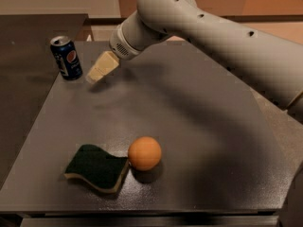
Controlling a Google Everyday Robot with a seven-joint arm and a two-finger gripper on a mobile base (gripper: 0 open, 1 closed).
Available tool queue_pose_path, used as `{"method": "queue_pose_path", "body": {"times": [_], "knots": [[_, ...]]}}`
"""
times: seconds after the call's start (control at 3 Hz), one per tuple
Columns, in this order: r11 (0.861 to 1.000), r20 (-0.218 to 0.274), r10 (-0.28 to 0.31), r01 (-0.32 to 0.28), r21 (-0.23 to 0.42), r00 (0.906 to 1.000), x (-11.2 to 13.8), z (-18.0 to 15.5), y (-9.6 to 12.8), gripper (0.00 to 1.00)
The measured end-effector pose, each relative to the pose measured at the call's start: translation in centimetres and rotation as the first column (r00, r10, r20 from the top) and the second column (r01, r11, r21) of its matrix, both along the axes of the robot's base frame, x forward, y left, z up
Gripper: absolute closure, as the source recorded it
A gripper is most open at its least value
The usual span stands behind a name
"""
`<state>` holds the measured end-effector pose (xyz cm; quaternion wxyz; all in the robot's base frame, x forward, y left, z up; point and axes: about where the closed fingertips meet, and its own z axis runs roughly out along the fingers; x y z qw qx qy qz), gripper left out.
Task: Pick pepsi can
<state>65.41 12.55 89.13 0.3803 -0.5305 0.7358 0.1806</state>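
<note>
Up in the upper left of the frame, the pepsi can (66, 58) stood upright on the dark table (199, 126). Just right of it hung the gripper (93, 75), near the can but apart; whether it was wide or narrow could not be told. Lower down, an orange ball (144, 152) touched a green sponge (97, 167).

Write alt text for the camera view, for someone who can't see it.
A grey robot arm reaches across a dark table, its gripper close beside an upright pepsi can near the far left corner, not touching it. Near the front edge, an orange ball sits against a green sponge.
</note>
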Motion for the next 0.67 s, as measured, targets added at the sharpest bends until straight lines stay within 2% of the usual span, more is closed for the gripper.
{"method": "queue_pose_path", "body": {"times": [0.67], "knots": [[0.994, -0.005, 0.048, -0.047, 0.095, 0.9989, 0.8, 0.2, 5.9, 0.00]]}}
